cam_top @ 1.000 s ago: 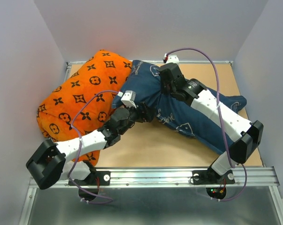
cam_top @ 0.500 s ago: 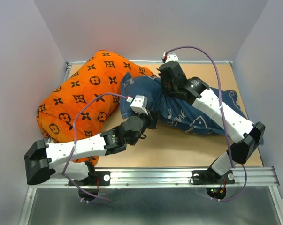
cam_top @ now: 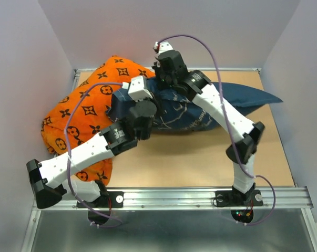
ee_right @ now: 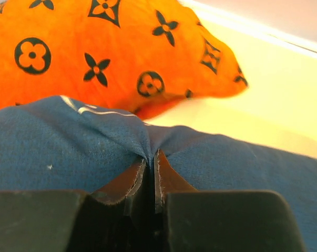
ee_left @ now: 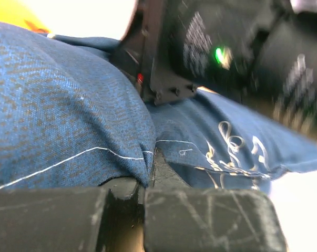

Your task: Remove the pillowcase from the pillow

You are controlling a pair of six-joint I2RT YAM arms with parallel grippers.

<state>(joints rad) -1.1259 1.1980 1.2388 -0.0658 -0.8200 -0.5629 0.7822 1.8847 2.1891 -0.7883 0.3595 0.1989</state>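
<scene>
**Two grippers pinch blue pillowcase at far side of table**

The navy pillowcase is held up in the air by both grippers over the far half of the table. Its left end is bunched just beside the orange cushion, and its right end tapers to a point near the table's right edge. The left gripper has its jaws closed to a sliver on a fold of the blue cloth, next to a thin white line. The right gripper, close by at the same bunched end, is likewise clamped on a raised ridge of fabric, with the cushion behind it. The pillow is the orange cushion at the left, already out of the cover.

The cover looks like light, limp woven cloth that gathers into folds wherever it is nipped, so a small pinch should hold it without slipping. There is no stuffing inside to drag along with the cloth. The surest hold would be on the open hem, one layer only. Which end is open cannot be told from here.
</scene>
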